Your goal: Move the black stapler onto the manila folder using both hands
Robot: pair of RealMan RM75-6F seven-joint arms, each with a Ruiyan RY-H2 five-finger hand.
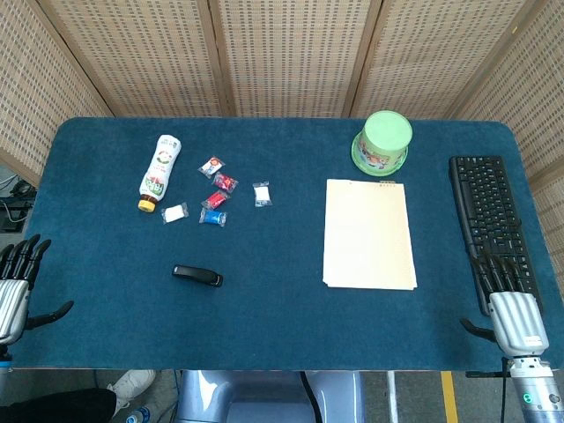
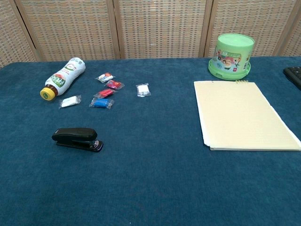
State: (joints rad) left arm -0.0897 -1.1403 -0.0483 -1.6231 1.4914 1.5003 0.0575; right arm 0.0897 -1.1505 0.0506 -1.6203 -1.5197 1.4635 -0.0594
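The black stapler lies flat on the blue tabletop, left of centre and near the front. The manila folder lies flat to the right of centre with nothing on it. My left hand hovers at the table's front left edge, fingers spread, holding nothing, well left of the stapler. At the front right edge my right hand is also empty with its fingers extended, hovering over the keyboard's near end. The chest view shows neither hand.
A white bottle lies on its side at the back left. Several small wrapped candies are scattered beside it. A green tub stands behind the folder. A black keyboard runs along the right edge.
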